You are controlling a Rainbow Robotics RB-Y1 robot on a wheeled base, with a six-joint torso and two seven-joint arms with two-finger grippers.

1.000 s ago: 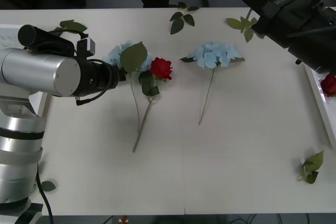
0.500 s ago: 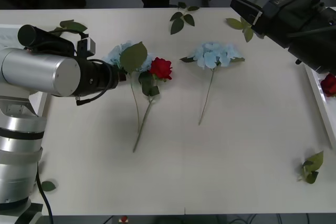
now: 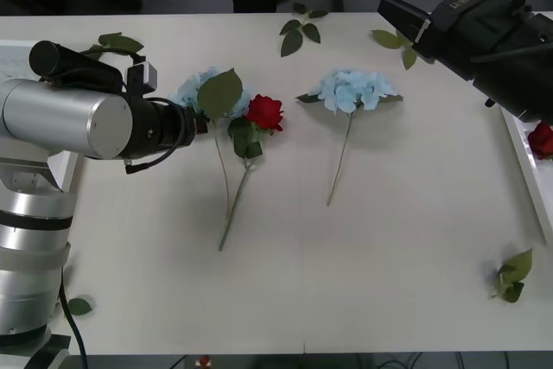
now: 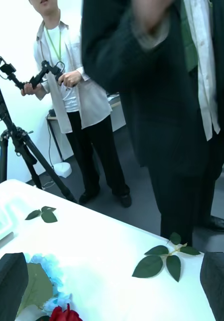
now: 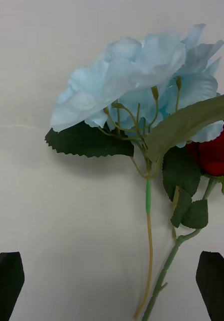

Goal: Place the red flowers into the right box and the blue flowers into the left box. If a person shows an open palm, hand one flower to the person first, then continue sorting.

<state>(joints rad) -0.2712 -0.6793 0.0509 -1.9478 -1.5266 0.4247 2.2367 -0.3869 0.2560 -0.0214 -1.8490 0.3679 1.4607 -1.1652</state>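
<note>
1. The left arm is a fat brushed-silver cylinder with a black wrist section and thin black cables looped around it.
2. The right arm is all black and blocky, with small white lettering on the housing.
3. The fingers look black, with flat angled tips.
4. The base column is ringed silver.

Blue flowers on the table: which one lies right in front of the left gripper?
The blue flower beside the red rose, its big leaf over the bloom. The other blue flower lies alone mid-table, nearer the right arm.
</note>
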